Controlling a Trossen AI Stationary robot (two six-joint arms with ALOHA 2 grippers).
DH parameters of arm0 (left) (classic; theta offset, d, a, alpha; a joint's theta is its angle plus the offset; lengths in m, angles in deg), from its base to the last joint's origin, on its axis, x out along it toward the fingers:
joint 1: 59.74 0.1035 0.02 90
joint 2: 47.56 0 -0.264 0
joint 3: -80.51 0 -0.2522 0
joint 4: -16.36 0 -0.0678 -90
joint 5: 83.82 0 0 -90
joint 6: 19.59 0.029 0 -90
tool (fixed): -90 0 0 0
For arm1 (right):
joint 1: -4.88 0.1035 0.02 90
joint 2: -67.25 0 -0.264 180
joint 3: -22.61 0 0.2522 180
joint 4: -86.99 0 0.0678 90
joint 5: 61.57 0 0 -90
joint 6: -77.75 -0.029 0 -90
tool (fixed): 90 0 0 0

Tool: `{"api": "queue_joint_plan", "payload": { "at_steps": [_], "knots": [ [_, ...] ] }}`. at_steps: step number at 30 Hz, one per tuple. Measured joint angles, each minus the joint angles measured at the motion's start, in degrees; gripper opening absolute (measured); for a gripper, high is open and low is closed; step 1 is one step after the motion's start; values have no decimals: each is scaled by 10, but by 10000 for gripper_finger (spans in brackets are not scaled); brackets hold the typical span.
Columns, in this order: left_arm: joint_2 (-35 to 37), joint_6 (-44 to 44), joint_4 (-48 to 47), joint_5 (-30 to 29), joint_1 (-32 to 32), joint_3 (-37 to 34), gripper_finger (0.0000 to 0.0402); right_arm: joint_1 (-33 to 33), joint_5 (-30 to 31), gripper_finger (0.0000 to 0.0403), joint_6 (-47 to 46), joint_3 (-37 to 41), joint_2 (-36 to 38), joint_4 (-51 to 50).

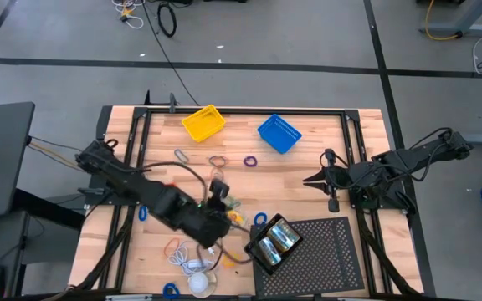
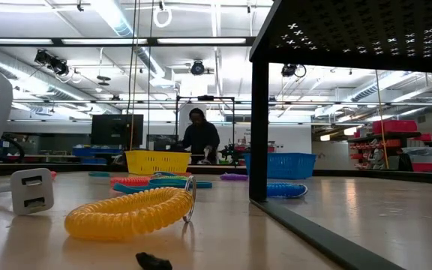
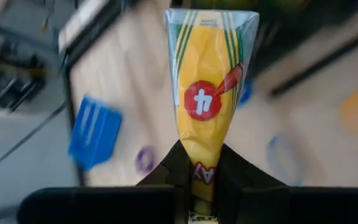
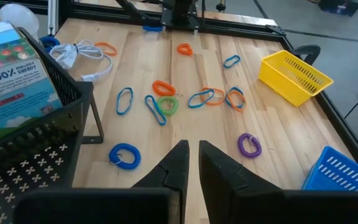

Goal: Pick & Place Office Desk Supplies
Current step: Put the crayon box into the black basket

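While carried clear of the table, crayon pack [image 3: 207, 93] hangs pinched by one end between left gripper [image 3: 197, 180] fingers, probably for placing; shows a red circle reading "4". Right gripper [image 4: 191, 165], fingers nearly together, waits empty. Boxed item on black tray [image 4: 27, 155] reads "100%".

A black perforated tray [image 1: 329, 251] stood at the table's [image 1: 308, 171] near right. Far beyond it sat a yellow basket [image 1: 203, 123] and a blue basket [image 1: 279, 133]. Left of the tray lay a white charger [image 2: 32, 190].
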Motion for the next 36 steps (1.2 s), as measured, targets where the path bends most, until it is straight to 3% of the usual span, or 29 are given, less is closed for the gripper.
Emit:
{"api": "queue_joint_plan", "payload": {
  "at_steps": [5,10,19,23,30,36],
  "knots": [
    [23,-13,106,23,-26,0,35,0,0,46,0,0,0,0],
    [25,-15,236,103,-36,-12,35,0,0,46,0,0,0,0],
    [25,7,499,217,-24,-146,35,0,-1,46,0,0,0,0],
    [24,12,667,283,-6,-220,35,0,-1,46,0,0,0,0],
    [24,9,901,334,27,-335,35,0,-3,46,0,0,0,0],
    [18,-15,924,353,45,-355,35,0,-2,46,0,0,0,0]
  ]
}}
